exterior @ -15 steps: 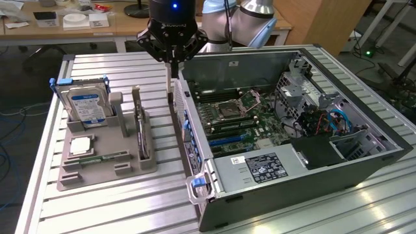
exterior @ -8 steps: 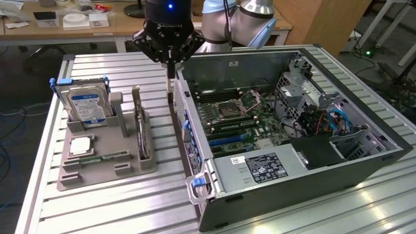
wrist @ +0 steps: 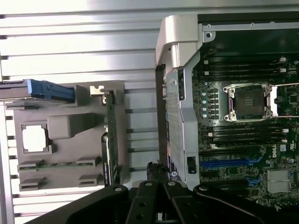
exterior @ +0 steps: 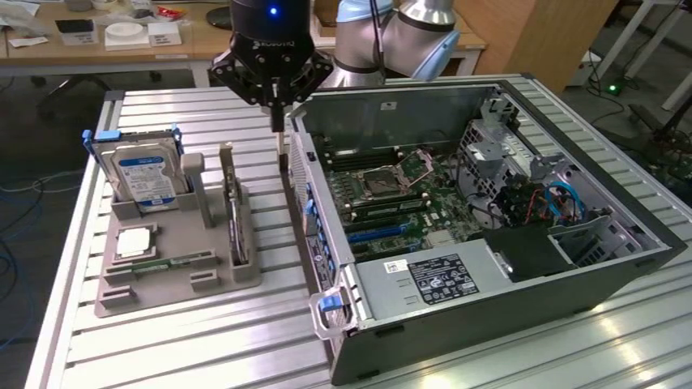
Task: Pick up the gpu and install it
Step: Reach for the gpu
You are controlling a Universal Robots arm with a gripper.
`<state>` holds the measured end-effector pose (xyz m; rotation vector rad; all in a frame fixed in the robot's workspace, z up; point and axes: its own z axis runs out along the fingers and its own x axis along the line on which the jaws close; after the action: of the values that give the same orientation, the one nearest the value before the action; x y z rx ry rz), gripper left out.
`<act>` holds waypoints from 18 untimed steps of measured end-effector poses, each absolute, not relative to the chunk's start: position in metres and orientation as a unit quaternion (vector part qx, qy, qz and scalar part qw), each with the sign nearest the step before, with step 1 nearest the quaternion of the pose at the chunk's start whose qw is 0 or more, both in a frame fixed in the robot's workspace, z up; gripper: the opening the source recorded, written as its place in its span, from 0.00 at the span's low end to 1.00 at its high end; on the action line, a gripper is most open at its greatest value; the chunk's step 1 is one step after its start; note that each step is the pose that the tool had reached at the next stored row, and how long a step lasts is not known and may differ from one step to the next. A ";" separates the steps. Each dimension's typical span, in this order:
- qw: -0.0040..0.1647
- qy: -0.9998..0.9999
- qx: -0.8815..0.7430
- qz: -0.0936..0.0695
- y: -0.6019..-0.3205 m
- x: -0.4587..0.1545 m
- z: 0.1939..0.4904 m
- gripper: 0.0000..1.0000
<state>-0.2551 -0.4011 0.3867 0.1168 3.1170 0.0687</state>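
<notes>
The gpu (exterior: 230,212) stands on its edge in a slot of the grey holder (exterior: 121,297), with its silver bracket end up toward the back. The wrist view looks down on the gpu (wrist: 111,140) as a thin strip in that slot. My gripper (exterior: 278,121) hangs shut and holds nothing. It is above the strip of table between the holder and the open computer case (exterior: 605,267), to the exterior view's right of the gpu and clear of it. In the wrist view the gripper (wrist: 156,176) points down beside the case's rear wall.
A hard drive (exterior: 144,180) with a blue label stands in the holder's back corner. A processor chip (exterior: 132,241) lies flat and a memory stick (exterior: 162,263) stands on its edge in it. The case lies open with the motherboard (exterior: 400,198) exposed, blue card slots (wrist: 229,162) near its middle.
</notes>
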 end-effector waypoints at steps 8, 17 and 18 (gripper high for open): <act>0.010 0.999 0.037 0.022 -0.401 -0.266 0.386 0.11; 0.010 0.999 0.037 0.022 -0.402 -0.277 0.385 0.11; 0.010 0.999 0.037 0.022 -0.402 -0.279 0.385 0.11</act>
<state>-0.2792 -0.4019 0.3847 0.1170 3.1190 0.0687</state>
